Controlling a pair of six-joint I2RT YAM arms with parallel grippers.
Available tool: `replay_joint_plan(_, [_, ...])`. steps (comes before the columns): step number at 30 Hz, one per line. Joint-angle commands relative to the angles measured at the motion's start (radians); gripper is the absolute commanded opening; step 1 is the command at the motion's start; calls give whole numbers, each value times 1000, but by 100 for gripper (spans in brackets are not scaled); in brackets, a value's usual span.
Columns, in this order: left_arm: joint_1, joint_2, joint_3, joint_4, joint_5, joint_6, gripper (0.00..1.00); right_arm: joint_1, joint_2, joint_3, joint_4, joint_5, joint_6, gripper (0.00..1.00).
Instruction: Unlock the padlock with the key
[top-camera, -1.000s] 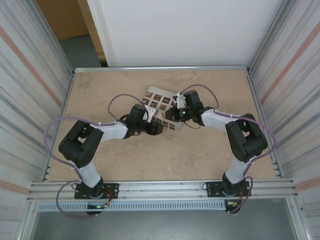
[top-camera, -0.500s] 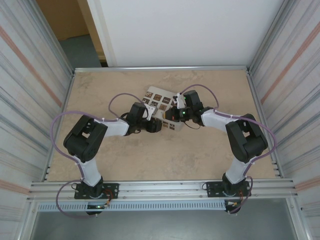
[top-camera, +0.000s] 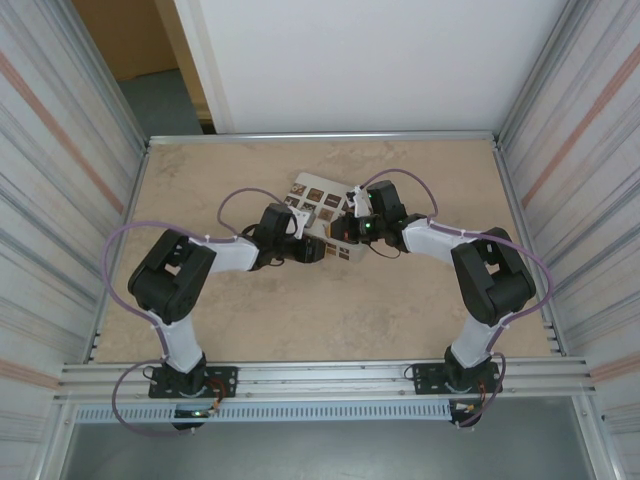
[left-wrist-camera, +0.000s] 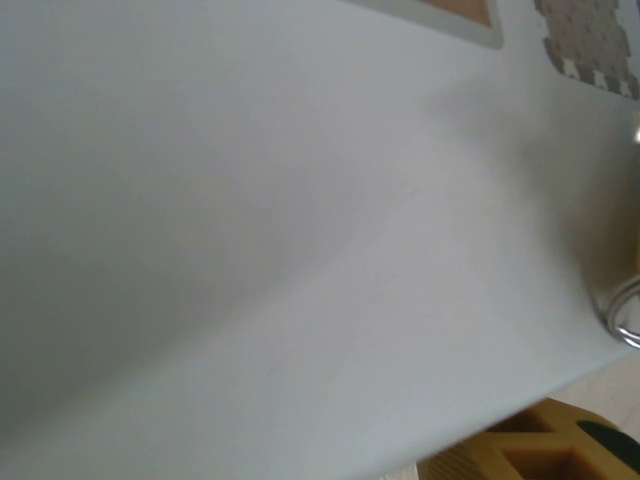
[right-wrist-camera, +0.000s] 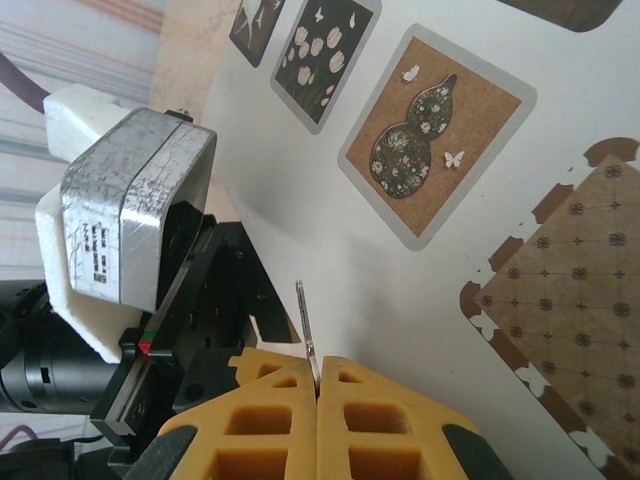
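Right wrist view: the right gripper (right-wrist-camera: 318, 372) is closed on a thin key (right-wrist-camera: 305, 320), its blade pointing ahead along the white box (right-wrist-camera: 420, 290). Opposite it is the left gripper (top-camera: 318, 250), whose opening I cannot tell. Where the padlock sits is unclear; a silvery curve (left-wrist-camera: 625, 320) by the left gripper may be it.

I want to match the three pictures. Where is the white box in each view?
Top external: box in the middle, slightly above the picture's centre.
Left wrist: box very close, spreading from the left edge across to the right.
Right wrist: box across the upper right.
Shared landmark, both wrist views: notched brown patch.
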Motion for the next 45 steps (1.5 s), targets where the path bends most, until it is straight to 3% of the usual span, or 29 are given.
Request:
replay_joint_plan(1, [0, 20, 33, 68, 19, -46, 45, 13, 21, -43, -91, 46, 15, 0])
replay_joint_plan(14, [-14, 52, 58, 42, -39, -145, 42, 17, 20, -43, -86, 49, 20, 0])
replay_joint_plan(22, [-15, 48, 54, 49, -59, -155, 29, 19, -5, -45, -85, 48, 20, 0])
replay_joint_plan(37, [-33, -65, 27, -28, -34, -224, 22, 0, -295, -152, -223, 107, -130, 0])
replay_joint_plan(45, [-34, -119, 58, -131, 37, -309, 16, 84, -417, -253, -297, 250, -259, 0])
